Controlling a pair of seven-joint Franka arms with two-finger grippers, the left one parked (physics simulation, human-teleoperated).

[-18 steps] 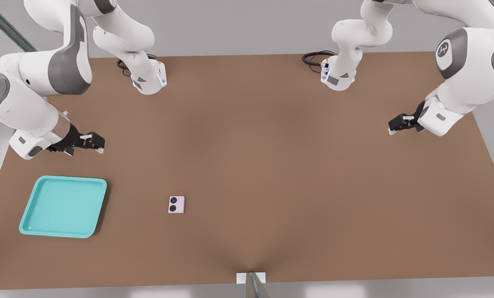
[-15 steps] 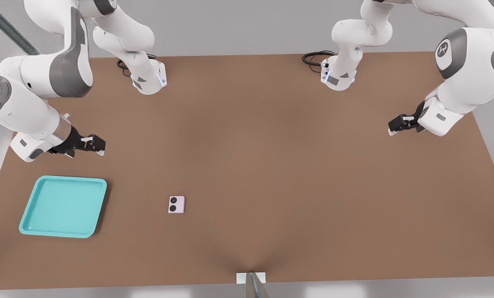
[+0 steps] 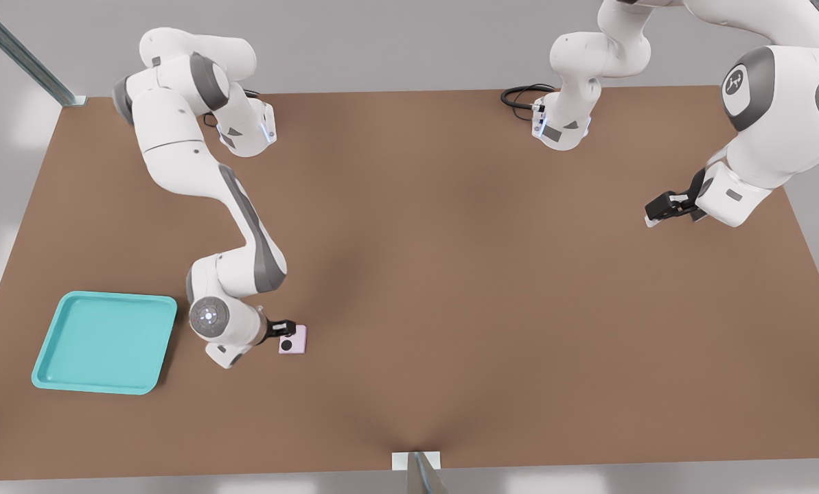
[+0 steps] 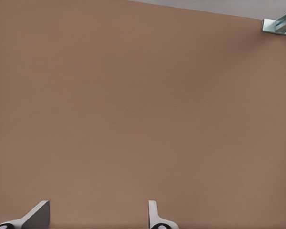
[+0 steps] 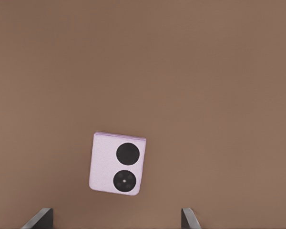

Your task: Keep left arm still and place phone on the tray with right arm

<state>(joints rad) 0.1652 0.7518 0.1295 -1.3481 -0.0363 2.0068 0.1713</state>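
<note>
The right arm (image 3: pixel 203 171) has swung down from above the tray (image 3: pixel 104 342). Its gripper (image 3: pixel 287 328) now hangs wide open over the phone (image 3: pixel 296 339), holding nothing. Everything sits on a brown table (image 3: pixel 450 274) by a grey wall.

Overhead front view; downward wrist views

Pale pink phone (image 3: pixel 295 340) (image 5: pixel 117 163) is lying flat on the desk, lenses up, well apart from the turquoise tray (image 3: pixel 51 343); the gripper (image 3: pixel 287 328) is hovering over it, jaws spread.
</note>
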